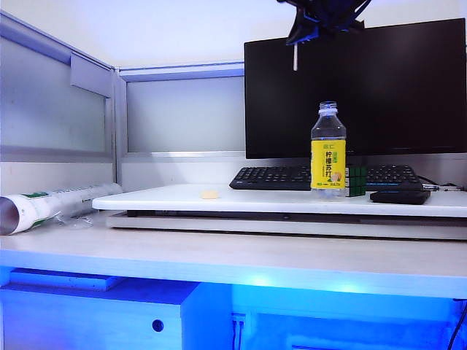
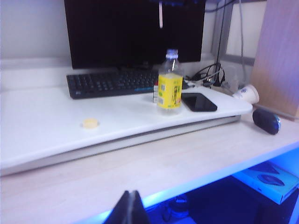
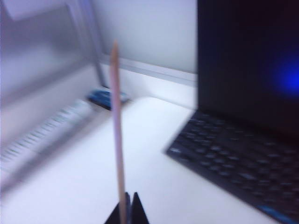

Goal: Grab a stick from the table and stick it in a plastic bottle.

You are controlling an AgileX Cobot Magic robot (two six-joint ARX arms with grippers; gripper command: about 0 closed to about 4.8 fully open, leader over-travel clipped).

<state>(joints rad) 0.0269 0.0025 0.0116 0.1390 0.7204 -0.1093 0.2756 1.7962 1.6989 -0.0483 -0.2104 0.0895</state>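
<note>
Stick (image 3: 117,126) pinched between right gripper's (image 3: 127,205) fingers.

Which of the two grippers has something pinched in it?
The right gripper, raised high above the plastic bottle, is shut on the stick. The left gripper, held lower, is shut on nothing.
</note>
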